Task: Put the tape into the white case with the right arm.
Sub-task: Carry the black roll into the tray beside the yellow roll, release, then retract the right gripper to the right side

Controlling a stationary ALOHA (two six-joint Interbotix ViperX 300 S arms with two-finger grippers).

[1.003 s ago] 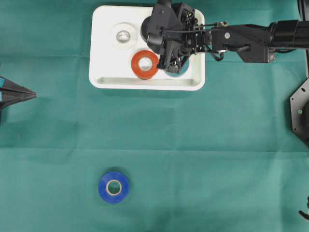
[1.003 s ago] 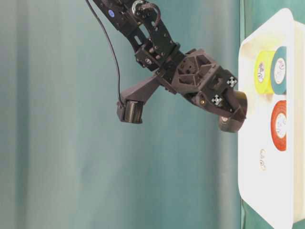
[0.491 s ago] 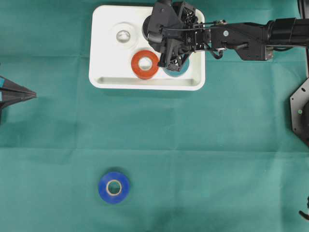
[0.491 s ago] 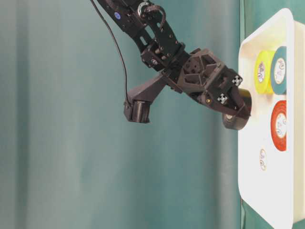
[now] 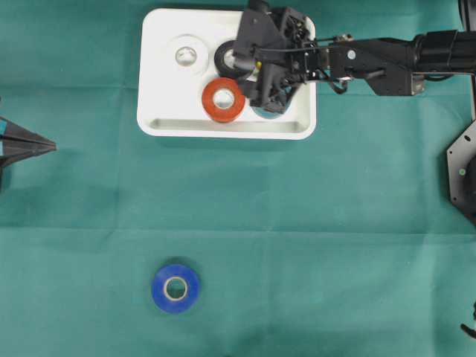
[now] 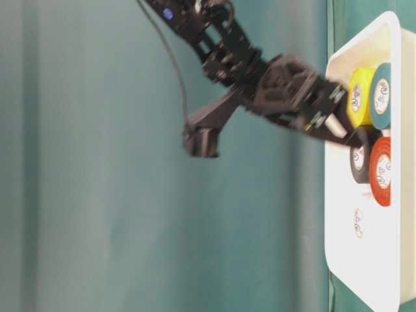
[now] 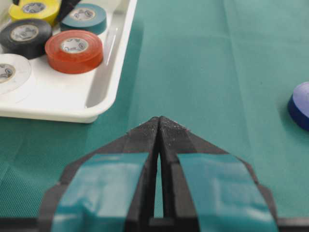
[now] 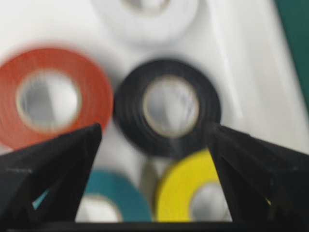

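Lying flat in the glossy white case (image 5: pixel 160 89), upper middle, black tape (image 5: pixel 225 57) with pale core; right arm (image 5: pixel 372 59) jaws apart above it; left jaws together.

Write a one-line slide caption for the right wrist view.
Right gripper open, fingers spread over the black tape lying in the white case among red, yellow, teal and white rolls.
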